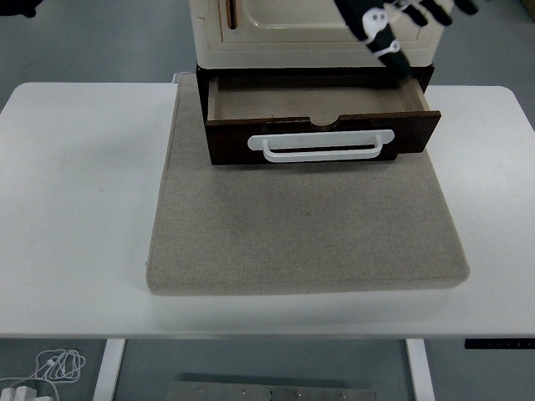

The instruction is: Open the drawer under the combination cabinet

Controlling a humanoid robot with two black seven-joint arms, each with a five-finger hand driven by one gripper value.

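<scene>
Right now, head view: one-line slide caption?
Dark wooden drawer with white handle pulled open under cream cabinet on grey felt mat; black-and-white robot hand spread at the top, off the handle.

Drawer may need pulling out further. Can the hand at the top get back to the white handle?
Probably yes. The hand hangs above the cabinet with fingers spread, holding nothing, and the white handle on the drawer faces the bare mat, nothing in front.

Bright, even overhead light falls across the white surface (75,209). Shadows are soft and faint. The dark wooden drawer (322,134) stays sharp, without glare or edge distortion.
</scene>
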